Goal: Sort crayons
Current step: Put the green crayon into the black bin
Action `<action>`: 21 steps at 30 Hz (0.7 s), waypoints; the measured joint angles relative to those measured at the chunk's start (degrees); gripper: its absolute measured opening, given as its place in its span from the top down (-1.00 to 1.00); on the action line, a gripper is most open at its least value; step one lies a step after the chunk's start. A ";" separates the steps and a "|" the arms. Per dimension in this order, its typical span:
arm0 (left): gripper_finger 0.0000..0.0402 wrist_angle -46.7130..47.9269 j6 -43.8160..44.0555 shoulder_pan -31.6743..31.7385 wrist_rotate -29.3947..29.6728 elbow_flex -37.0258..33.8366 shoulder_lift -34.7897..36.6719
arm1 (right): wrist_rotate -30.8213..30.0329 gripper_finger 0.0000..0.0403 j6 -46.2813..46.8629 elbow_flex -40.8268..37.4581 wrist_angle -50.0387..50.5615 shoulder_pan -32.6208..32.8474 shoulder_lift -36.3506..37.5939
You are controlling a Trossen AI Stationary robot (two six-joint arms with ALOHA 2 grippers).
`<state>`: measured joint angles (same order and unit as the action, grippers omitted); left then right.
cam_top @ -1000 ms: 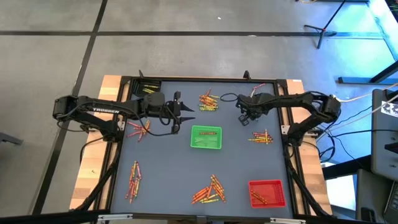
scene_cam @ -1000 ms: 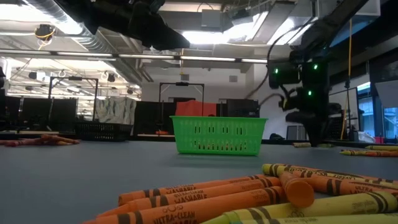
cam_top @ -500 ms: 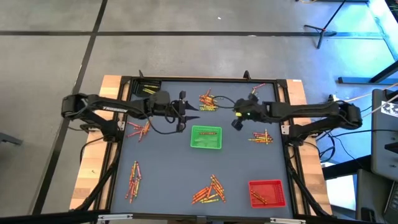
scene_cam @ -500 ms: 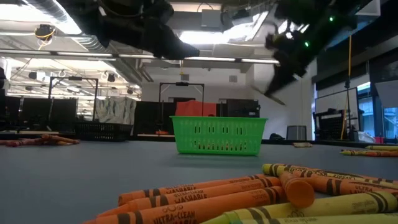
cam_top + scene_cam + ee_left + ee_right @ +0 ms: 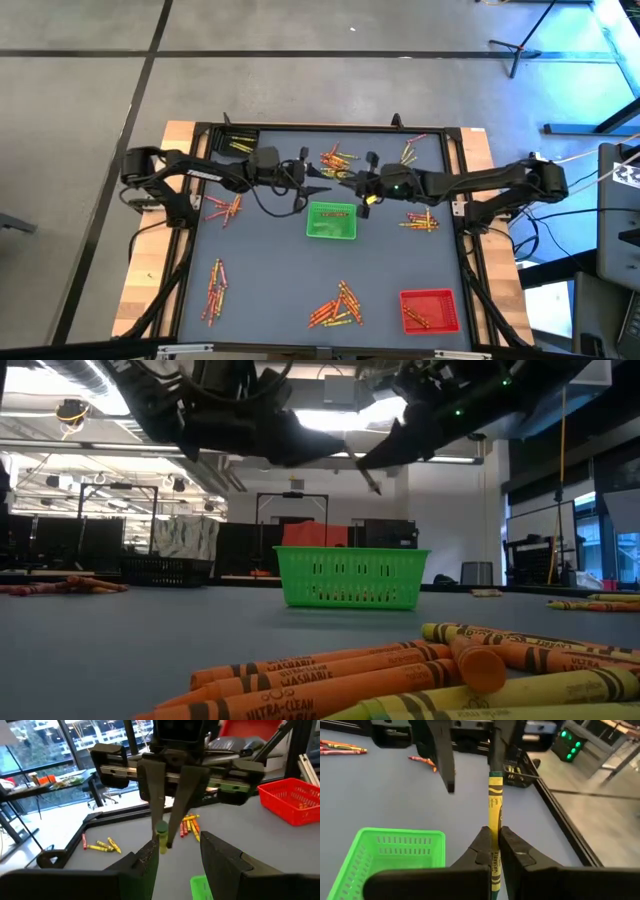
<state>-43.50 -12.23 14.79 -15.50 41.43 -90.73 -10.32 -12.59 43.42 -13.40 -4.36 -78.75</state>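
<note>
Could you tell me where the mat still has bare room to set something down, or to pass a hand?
Bare patches: the wide stretch between the green tray and the crayon pile near the front edge, and the gap between the front-left crayons and that pile. It is crowded behind the green tray, where the left gripper and right gripper meet beside the back crayon pile.

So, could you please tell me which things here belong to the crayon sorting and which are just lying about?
Part of the job:
- green crayon, held in the shut right gripper
- left gripper, open, facing it
- green tray
- red tray
- black basket
- crayon piles

Lying about:
- tripod
</note>
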 joint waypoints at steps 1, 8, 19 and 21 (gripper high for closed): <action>0.37 0.02 -0.06 0.00 0.79 0.00 -0.07 | 0.46 0.93 -0.24 0.00 -0.73 0.00 -0.50; 0.37 -0.15 -1.73 0.11 4.95 0.00 -0.42 | 1.81 0.93 -2.74 0.00 -6.05 -0.20 -2.83; 0.65 -2.26 -1.90 0.11 -0.03 0.00 -0.49 | 4.11 0.93 -4.21 0.00 -7.32 -0.11 -3.37; 0.77 -2.59 -1.94 0.09 -0.68 0.00 -0.49 | 3.79 0.93 -4.38 -0.02 -7.69 -0.11 -3.57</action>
<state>-46.09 -14.17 14.87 -16.17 41.43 -91.22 -6.54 -16.96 43.40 -21.09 -4.47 -82.33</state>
